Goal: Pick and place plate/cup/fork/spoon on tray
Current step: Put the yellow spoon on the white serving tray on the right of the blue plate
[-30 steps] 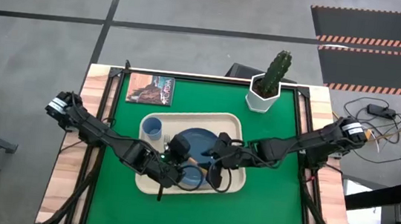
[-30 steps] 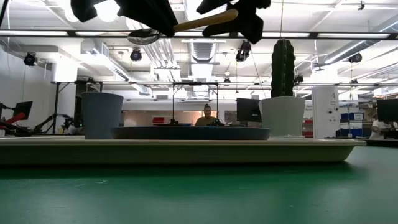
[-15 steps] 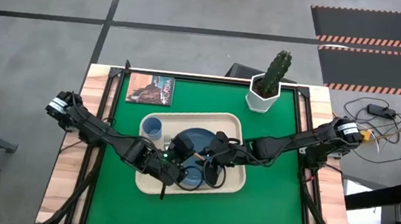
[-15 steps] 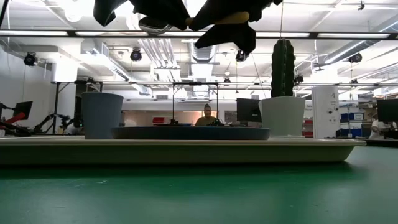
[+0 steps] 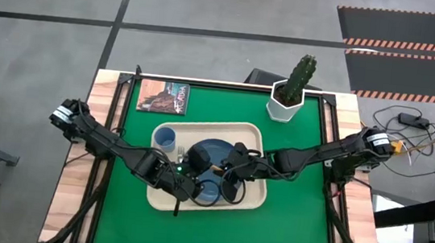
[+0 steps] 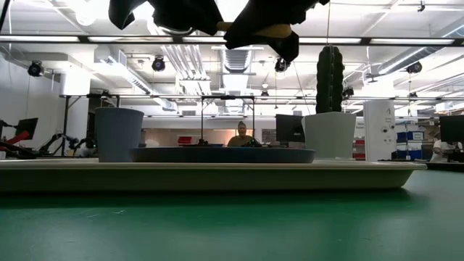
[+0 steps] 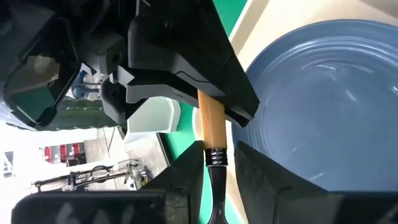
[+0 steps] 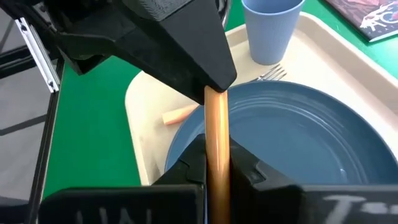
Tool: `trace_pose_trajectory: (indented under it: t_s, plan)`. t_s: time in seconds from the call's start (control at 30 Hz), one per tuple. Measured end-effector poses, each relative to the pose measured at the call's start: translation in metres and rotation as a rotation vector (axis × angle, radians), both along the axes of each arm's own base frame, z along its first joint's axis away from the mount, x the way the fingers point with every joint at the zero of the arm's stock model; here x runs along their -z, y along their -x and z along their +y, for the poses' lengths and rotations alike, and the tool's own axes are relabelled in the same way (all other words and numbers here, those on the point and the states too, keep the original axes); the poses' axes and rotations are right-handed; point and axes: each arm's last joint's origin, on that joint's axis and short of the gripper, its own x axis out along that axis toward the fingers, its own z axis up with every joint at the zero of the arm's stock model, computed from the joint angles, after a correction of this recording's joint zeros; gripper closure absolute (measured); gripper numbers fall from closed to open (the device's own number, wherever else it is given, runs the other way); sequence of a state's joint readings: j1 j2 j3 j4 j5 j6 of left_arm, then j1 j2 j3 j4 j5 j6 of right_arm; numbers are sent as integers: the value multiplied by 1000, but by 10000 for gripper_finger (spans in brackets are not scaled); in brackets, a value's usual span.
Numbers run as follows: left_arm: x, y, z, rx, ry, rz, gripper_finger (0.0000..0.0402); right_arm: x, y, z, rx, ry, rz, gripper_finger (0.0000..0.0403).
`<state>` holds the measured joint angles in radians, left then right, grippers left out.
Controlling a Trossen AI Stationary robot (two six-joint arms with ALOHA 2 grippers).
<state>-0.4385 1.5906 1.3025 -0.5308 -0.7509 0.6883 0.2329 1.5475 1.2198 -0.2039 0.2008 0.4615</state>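
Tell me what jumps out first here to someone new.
The handover in mid-air above the tray: the left gripper and right gripper meet over the plate, the left at the spoon's neck, the right on its orange handle. The right gripper is shut on it. On the tray, the cup stands beside the plate, with the fork tucked at the plate's edge.

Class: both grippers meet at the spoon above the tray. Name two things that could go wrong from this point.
1. Only the right gripper is shut on the spoon, at its orange handle. The left gripper looks loose around the neck, so the spoon might tilt or drop onto the plate.
2. The fork lies against the plate near the cup; setting the spoon down there could knock it.
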Motion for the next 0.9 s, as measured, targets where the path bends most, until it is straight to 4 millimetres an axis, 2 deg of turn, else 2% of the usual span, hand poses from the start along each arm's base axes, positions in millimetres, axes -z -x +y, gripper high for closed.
trace_pose_trajectory:
  t_s: [0.3,0.53,0.73,0.9]
  plan:
    - [-1,-2,-3,48,65,-16,301,2,1,0,6,-44,7,391]
    - [-9,-3,-3,49,87,-76,255,18,7,-13,69,-69,57,391]
    - [-21,2,-1,43,102,-121,242,35,27,-35,187,-130,101,391]
    - [-33,10,6,-48,141,-203,242,51,56,-49,331,-213,103,391]
